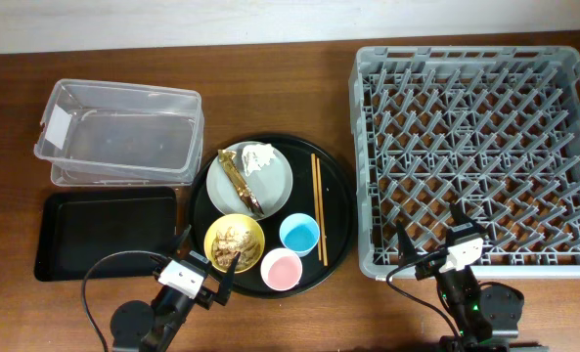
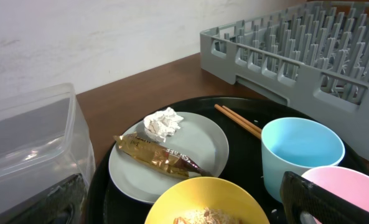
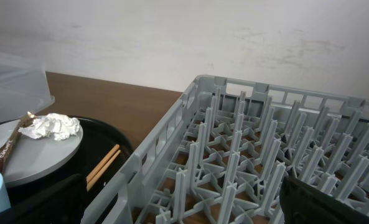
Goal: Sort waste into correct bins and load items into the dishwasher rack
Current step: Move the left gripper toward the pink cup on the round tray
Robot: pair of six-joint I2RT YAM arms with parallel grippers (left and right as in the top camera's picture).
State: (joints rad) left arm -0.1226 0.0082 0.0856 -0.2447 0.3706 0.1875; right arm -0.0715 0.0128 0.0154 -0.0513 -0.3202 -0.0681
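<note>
A pale grey plate (image 1: 275, 181) holds a crumpled white napkin (image 1: 259, 158) and a gold-brown wrapper (image 1: 241, 182). A yellow bowl (image 1: 234, 241) holds beige food scraps. A light blue cup (image 1: 299, 235), a pink cup (image 1: 281, 269) and wooden chopsticks (image 1: 319, 207) lie beside them. The grey dishwasher rack (image 1: 475, 147) stands at the right, empty. A clear tub (image 1: 118, 132) and a shallow black tray (image 1: 104, 233) are at the left. My left gripper (image 1: 204, 262) is open, near the yellow bowl (image 2: 203, 202). My right gripper (image 1: 434, 235) is open at the rack's front edge (image 3: 165, 143).
The plate, bowl, cups and chopsticks all sit on a large round black tray (image 1: 338, 186) in the middle. The table is dark brown wood (image 1: 270, 88), with a white wall behind it.
</note>
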